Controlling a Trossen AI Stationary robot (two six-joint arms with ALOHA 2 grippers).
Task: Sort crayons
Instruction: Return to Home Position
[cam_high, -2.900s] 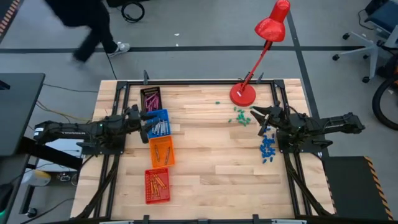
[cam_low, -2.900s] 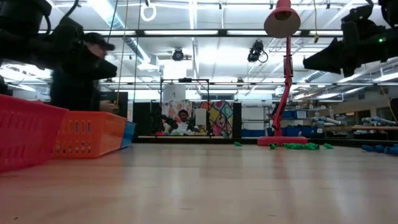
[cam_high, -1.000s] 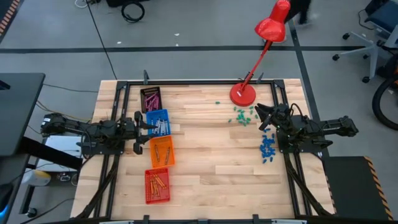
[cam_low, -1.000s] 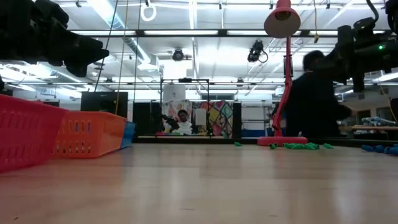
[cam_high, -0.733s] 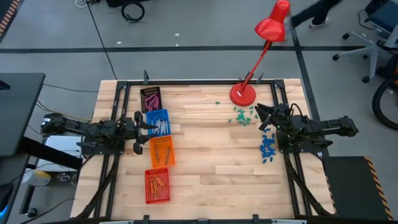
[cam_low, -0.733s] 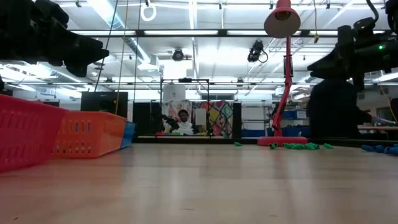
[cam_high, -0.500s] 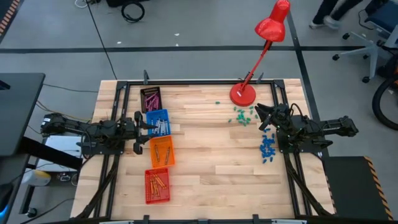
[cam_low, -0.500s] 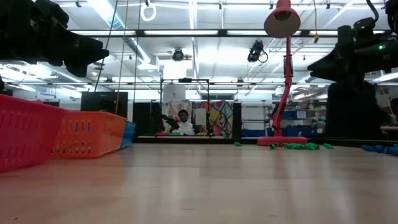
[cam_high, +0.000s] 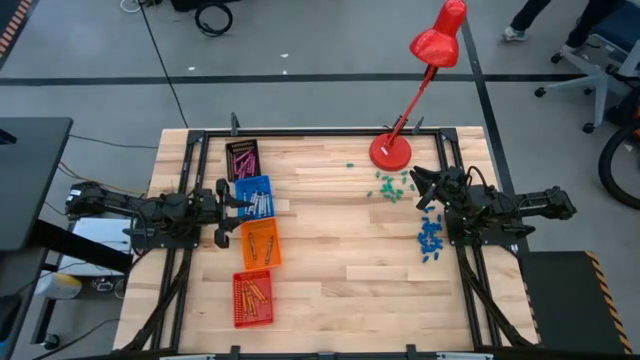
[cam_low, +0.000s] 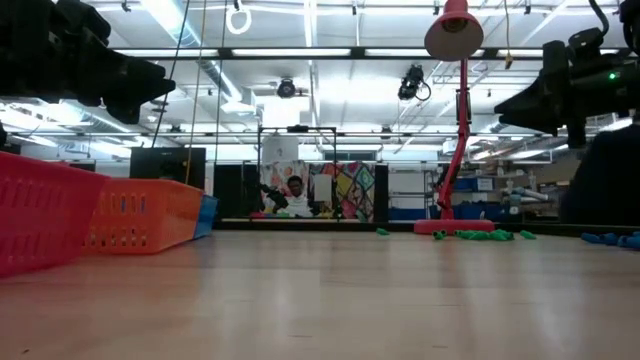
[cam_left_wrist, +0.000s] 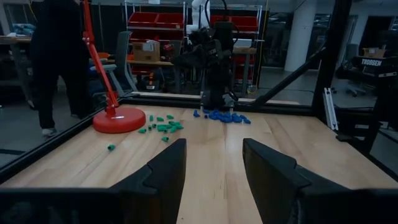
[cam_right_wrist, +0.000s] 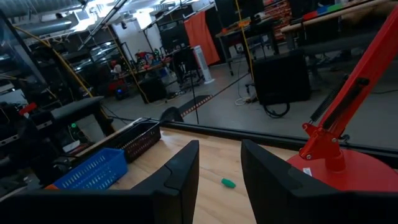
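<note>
Though thin, crayons (cam_high: 243, 158) pink, silver, orange

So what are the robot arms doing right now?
Nothing is being held. The left gripper hangs open beside the blue plastic bin of grey crayons; the right gripper hangs open near the red desk lamp and loose green bits and blue bits. Pink crayons lie in the black bin, brown crayons in the orange bin and orange crayons in the red bin.

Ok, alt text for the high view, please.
Crayons lie sorted in four bins, black, blue, orange and red, along the table's left side. Left gripper hangs by the blue bin, right gripper by loose green bits and blue bits near a red lamp.
</note>
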